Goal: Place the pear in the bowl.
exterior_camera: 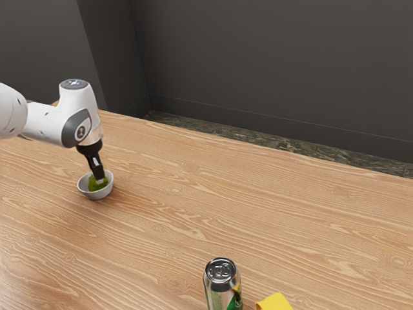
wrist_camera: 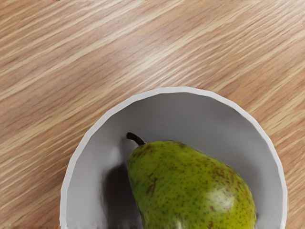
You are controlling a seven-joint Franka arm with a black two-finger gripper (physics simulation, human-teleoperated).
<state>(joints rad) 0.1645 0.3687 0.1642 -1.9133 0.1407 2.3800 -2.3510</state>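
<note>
Nearest the exterior view's camera, at its lower edge, are a yellow object (exterior_camera: 275,302), mostly cut off, and a silver-and-green metal drinks can (exterior_camera: 223,284), upright on the pale, wood-grained bench (exterior_camera: 213,194).

Well beyond them, the speckled green pear with a short dark stem (wrist_camera: 190,186) lies on its side within the rim of the round, light-grey bowl (wrist_camera: 186,89). Whether its weight is fully on the bowl I can't tell. The black hand (exterior_camera: 99,179) reaches down into the bowl at the pear; I can't tell whether it is closed on the fruit or open.

The pear should be firm and moderately heavy, with smooth skin that may slip and bruise if pinched. Its fat belly is the place to hold, squarely across and near the balance point; the tapering neck would let it roll, and the stem could snap. The bowl looks stiff, perhaps light enough to skid if knocked, so release gently and lift straight.

Farthest back stands a dark grey wall (exterior_camera: 258,64).
</note>
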